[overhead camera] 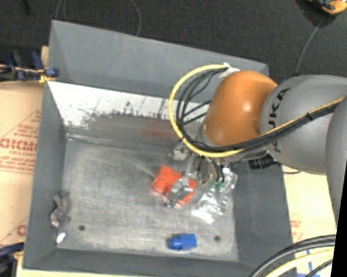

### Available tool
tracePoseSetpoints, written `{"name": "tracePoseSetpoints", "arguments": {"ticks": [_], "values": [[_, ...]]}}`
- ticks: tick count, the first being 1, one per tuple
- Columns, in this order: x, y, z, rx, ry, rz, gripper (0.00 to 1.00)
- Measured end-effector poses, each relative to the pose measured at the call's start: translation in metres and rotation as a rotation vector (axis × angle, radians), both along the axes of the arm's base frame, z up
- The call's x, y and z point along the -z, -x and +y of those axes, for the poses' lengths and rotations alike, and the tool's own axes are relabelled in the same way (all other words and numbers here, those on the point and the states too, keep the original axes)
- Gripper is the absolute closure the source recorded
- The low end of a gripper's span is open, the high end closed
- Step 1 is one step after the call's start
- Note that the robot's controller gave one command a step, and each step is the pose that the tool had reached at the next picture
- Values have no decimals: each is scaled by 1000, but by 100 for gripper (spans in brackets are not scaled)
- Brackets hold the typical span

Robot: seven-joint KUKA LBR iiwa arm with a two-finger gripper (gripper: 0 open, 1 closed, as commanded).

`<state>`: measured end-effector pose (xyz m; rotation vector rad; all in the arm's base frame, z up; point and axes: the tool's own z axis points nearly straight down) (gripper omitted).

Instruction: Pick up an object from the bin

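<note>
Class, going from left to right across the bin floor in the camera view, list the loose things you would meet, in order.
small grey lump → orange-red block → blue piece → clear plastic packet

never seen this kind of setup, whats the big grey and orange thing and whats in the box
It is a robot arm, reaching in from the right; its orange dome is a wrist cover. One camera looks down from above, slightly sideways. Its pincer is low in a grey metal bin, beside an orange-red block and a crumpled clear wrapper. A blue piece lies lower in the picture, a small grey thing in the lower left corner. Whether the pincer holds anything, I cannot tell.
</note>
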<state>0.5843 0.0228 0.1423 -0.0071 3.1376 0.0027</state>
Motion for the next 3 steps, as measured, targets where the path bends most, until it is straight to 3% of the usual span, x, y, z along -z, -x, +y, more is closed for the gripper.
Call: {"name": "tracePoseSetpoints", "arguments": {"ticks": [1,2,3], "values": [[66,-15,-34,-112,3,-2,0],[62,-17,-33,-112,3,-8,100],[-67,6,-61,-315,6,-7,100]]}}
